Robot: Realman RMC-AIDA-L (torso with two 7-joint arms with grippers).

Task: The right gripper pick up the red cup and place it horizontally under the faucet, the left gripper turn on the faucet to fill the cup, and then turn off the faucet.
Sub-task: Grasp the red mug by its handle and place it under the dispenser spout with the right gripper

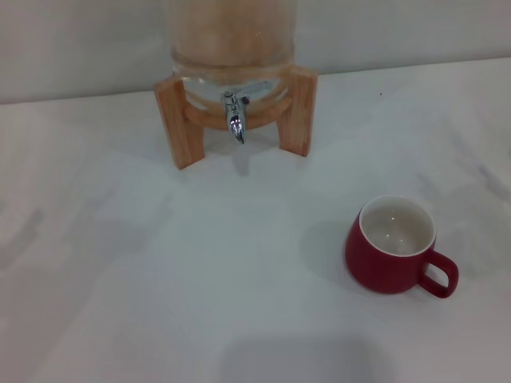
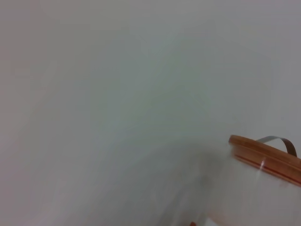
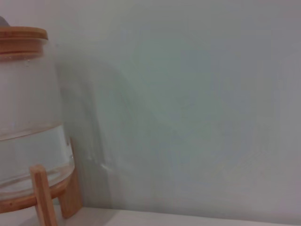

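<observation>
The red cup (image 1: 395, 247) stands upright on the white table at the right front, white inside showing, its loop handle pointing to the right front. The chrome faucet (image 1: 236, 117) juts from the front of a clear glass jar (image 1: 231, 56) on a wooden stand (image 1: 177, 120) at the back centre, spout down, with bare table beneath it. The cup sits well to the right of and nearer than the faucet. Neither gripper shows in any view. The right wrist view shows the jar (image 3: 28, 122) part-filled with water and its stand leg (image 3: 42, 195); the left wrist view shows the jar's wooden lid (image 2: 265, 157).
A plain pale wall runs behind the table. The white table (image 1: 160, 279) spreads out on the left and in front of the stand. The jar's wooden lid (image 3: 21, 37) tops it in the right wrist view.
</observation>
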